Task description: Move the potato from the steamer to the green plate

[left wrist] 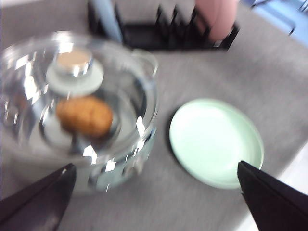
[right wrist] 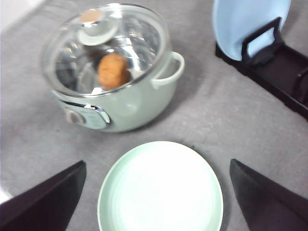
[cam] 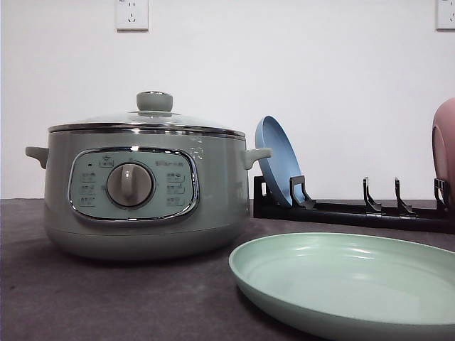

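The sage-green steamer (cam: 142,192) stands on the left of the table with its knobbed glass lid (cam: 154,101) on. Through the lid the orange-brown potato (left wrist: 84,115) (right wrist: 113,70) lies inside the pot (right wrist: 130,103). The pale green plate (cam: 348,280) (left wrist: 215,141) (right wrist: 160,188) lies flat and bare on the table just right of the steamer. My left gripper (left wrist: 159,192) hovers open high above the steamer and plate, holding nothing. My right gripper (right wrist: 156,192) is also open, above the plate, with nothing between its fingers.
A black dish rack (cam: 355,209) stands behind the plate, holding an upright blue plate (cam: 277,160) (right wrist: 248,24) at its left end and a pink plate (cam: 444,153) (left wrist: 216,17) at its right. The table is dark grey (cam: 106,298).
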Controlling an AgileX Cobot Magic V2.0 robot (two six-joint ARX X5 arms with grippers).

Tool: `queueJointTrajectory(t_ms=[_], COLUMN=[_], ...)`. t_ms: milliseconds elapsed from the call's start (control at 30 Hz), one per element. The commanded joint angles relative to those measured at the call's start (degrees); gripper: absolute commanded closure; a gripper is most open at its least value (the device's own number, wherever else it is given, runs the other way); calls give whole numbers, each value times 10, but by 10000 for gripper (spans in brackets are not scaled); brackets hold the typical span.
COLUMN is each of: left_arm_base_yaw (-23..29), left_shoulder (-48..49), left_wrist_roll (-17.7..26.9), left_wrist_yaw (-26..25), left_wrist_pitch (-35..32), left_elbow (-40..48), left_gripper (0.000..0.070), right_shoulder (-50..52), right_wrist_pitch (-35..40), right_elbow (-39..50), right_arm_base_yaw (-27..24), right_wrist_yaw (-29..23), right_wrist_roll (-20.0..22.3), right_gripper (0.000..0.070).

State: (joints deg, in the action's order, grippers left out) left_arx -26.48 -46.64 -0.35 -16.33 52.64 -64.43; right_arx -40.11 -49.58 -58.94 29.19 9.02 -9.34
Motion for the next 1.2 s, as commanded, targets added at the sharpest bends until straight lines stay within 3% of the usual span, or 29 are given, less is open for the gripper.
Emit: queueJointTrajectory(t_ms=[0,167,333,467,767,1167], left_arm_base_yaw=[-3,-3,-3,-3,-3,-3], left_shoulder=[-21,-102,-190,-266,-422,-548], left_wrist_roll=[-9,-10,-10,-5,19,29], left_wrist_yaw=[15,44,54,94,144,147], left_wrist_pitch=[20,103,131,150,148,86], left_elbow=[-28,-108,-194,-260,-353,-420], left_gripper=[0,0,0,0,0,0], right_shoulder=[8,23,24,24,24,24], right_wrist_pitch=[2,-6,-11,-16,-19,-27], right_elbow=[-5,-5,-5,-5,-5,-2], right_arm_base_yaw=[3,3,3,3,3,3], right_wrist_yaw=[2,2,2,2,1,-3], right_wrist_roll=[-8,-18,-23,-23,-22,-10], right_gripper=[98,98,98,98,98,98])
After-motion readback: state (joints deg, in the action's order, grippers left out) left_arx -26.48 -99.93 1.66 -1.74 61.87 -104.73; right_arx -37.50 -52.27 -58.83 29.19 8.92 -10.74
